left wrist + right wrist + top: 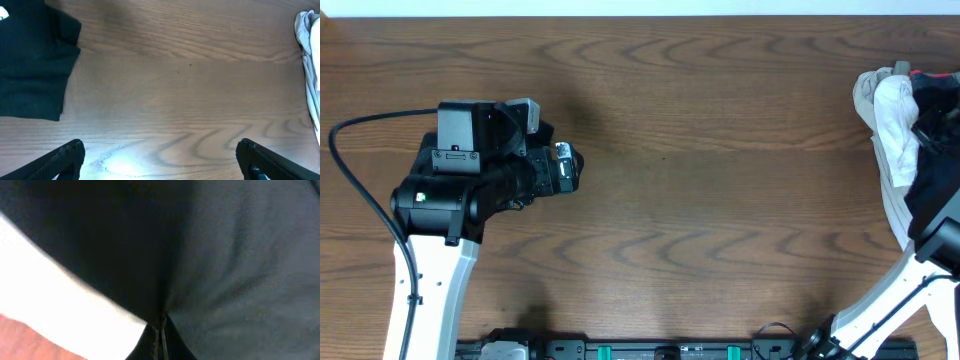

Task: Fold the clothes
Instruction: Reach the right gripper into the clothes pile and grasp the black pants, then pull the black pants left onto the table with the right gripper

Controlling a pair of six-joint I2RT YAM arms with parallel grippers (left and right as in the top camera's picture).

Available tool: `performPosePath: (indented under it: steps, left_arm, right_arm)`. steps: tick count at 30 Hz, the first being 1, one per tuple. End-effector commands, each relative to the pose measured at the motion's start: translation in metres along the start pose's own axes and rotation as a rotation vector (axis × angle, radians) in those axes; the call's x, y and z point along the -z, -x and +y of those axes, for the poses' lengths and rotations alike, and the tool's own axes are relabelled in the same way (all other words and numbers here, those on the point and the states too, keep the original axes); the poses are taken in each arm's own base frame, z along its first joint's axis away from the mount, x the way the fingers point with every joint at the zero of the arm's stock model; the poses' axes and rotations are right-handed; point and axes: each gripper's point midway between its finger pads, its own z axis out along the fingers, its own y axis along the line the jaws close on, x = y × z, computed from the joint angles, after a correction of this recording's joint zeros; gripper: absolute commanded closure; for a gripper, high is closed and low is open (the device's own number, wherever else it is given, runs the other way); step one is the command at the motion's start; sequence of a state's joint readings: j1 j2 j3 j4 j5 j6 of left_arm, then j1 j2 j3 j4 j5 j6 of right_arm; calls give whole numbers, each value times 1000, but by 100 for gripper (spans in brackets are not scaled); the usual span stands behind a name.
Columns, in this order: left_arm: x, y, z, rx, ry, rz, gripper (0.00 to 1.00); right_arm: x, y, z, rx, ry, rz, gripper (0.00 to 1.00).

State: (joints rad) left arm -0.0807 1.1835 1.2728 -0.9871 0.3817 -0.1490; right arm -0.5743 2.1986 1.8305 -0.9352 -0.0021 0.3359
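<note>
A pile of clothes (910, 130) lies at the table's right edge: dark cloth over white and beige garments (892, 110), with a strip of orange-red waistband (926, 74) at the top. My right gripper (161, 336) is shut, pinching a fold of the dark trousers (240, 270). White cloth (55, 295) lies beside it. In the overhead view this gripper is hidden in the pile. My left gripper (160, 160) is open and empty, high over bare wood; it also shows in the overhead view (570, 170). A flat dark garment (35, 60) lies at the upper left of the left wrist view.
The wooden table (720, 180) runs between the two arms. The white edge of the pile (310, 60) shows at the right of the left wrist view. The right arm's white link (880, 300) rises from the front right. A black cable (360, 200) loops beside the left arm.
</note>
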Motion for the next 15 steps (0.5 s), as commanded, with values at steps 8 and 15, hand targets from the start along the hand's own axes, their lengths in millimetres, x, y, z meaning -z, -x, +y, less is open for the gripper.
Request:
performPosePath:
  steps: [8,15]
  left_arm:
    - [31,24,-4,-56,44,-123,3]
    - [72,48,-11,-87,85,-265,2]
  right_arm:
    - [180,-35,105,243,606,-82,99]
    - [202,-115,175,486,658,19,99]
